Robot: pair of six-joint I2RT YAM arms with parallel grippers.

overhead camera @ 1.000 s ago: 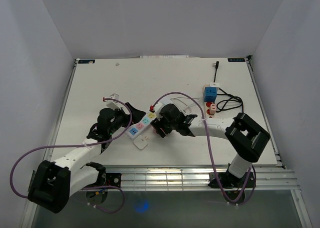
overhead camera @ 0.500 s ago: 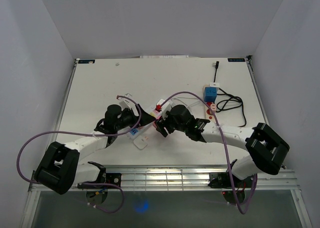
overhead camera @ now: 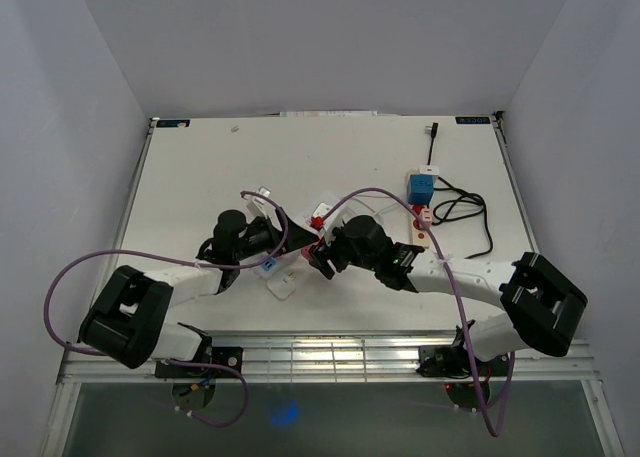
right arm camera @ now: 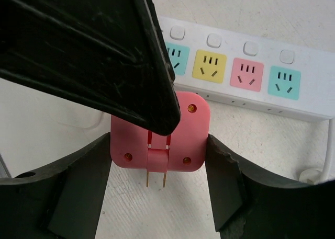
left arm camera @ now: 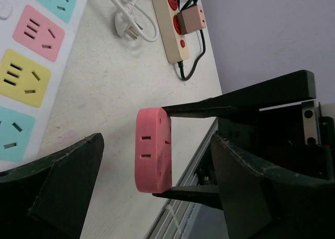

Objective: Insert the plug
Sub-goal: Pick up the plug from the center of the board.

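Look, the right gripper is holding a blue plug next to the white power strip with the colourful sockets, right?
Not quite: the plug is pink, not blue. The right wrist view shows it gripped between the fingers of the right gripper, next to the white power strip with the colourful sockets.

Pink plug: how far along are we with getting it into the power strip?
Done: the pink plug is off the table, clamped in the right gripper's jaws. In hand: the left gripper, jaws open, brackets it without touching, perhaps for a handover or regrip. Left: its prongs are bare and the visible sockets of the power strip are empty, so aligning and inserting remain.
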